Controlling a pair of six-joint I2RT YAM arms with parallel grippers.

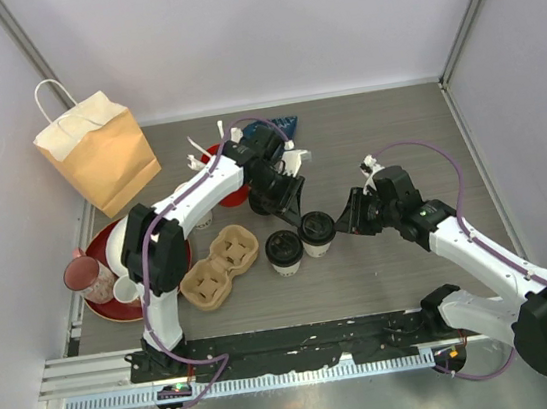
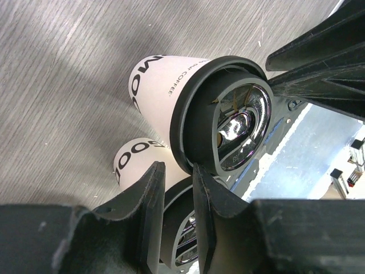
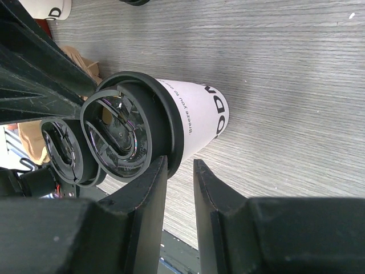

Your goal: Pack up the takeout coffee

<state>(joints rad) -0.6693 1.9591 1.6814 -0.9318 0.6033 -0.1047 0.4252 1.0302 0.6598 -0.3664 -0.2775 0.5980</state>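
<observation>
Two takeout coffee cups with black lids stand side by side mid-table: the left one (image 1: pixel 285 251) and the right one (image 1: pixel 317 232). My left gripper (image 1: pixel 293 212) hovers just behind and above them. In the left wrist view its jaws (image 2: pixel 177 166) stand narrowly apart over the left cup's lid (image 2: pixel 177 240), with nothing held; the right cup (image 2: pixel 165 85) shows beyond. My right gripper (image 1: pixel 342 221) sits at the right cup's right side. In the right wrist view, its jaws (image 3: pixel 180 161) are slightly apart beside that cup (image 3: pixel 197 117), with bare table between them.
A brown pulp cup carrier (image 1: pixel 221 265) lies left of the cups. A brown paper bag (image 1: pixel 101 157) stands at the back left. A red plate (image 1: pixel 106 307) holds a pink cup (image 1: pixel 86 277) and a white mug (image 1: pixel 125 288). A red cup (image 1: pixel 234 195) sits behind the left arm.
</observation>
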